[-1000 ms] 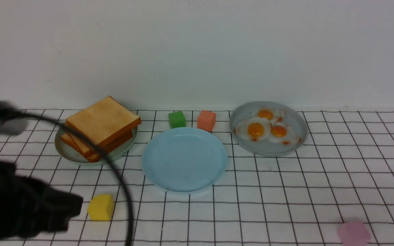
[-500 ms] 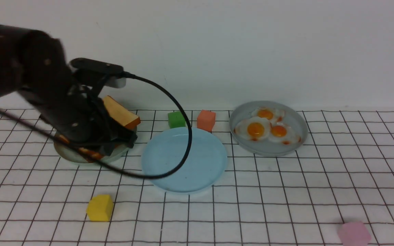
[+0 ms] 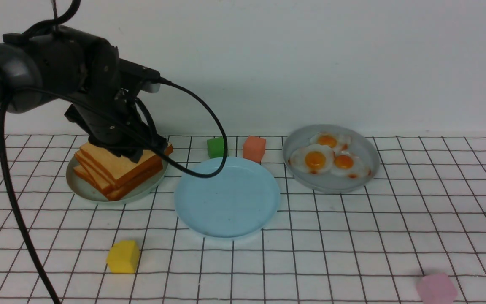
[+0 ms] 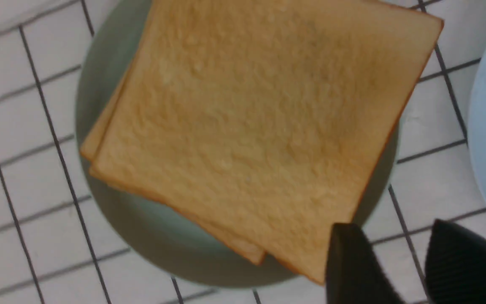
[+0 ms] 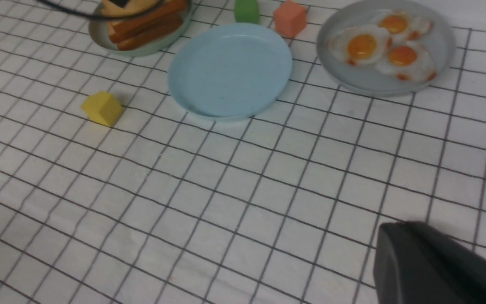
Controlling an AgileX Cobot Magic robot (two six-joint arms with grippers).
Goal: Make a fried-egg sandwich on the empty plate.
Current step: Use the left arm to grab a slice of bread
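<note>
The pile of golden toast slices (image 3: 114, 169) lies on a grey-green plate (image 3: 83, 191) at the back left. My left gripper (image 3: 136, 157) hovers open over the pile's corner nearest the blue plate. In the left wrist view one of its fingers (image 4: 352, 266) is over the top slice (image 4: 260, 126) and the other is past its edge, with the gripper (image 4: 392, 228) holding nothing. The empty sky-blue plate (image 3: 227, 197) sits in the middle. The largest fried egg (image 3: 314, 160) lies with two smaller eggs on the right grey-green plate (image 3: 369, 173). My right gripper (image 5: 416, 253) looks shut and empty above the near cloth. No sandwich is in view.
A green cube (image 3: 218, 147) and a salmon cube (image 3: 254, 148) stand just behind the blue plate. A yellow cube (image 3: 123, 256) is at the front left and a pink cube (image 3: 436, 288) at the front right. The left arm's cable (image 3: 209, 169) hangs over the blue plate's back edge.
My left arm has swung back and down from the front left to above the toast pile. In the last half second it moved back and uncovered most of the pile.
</note>
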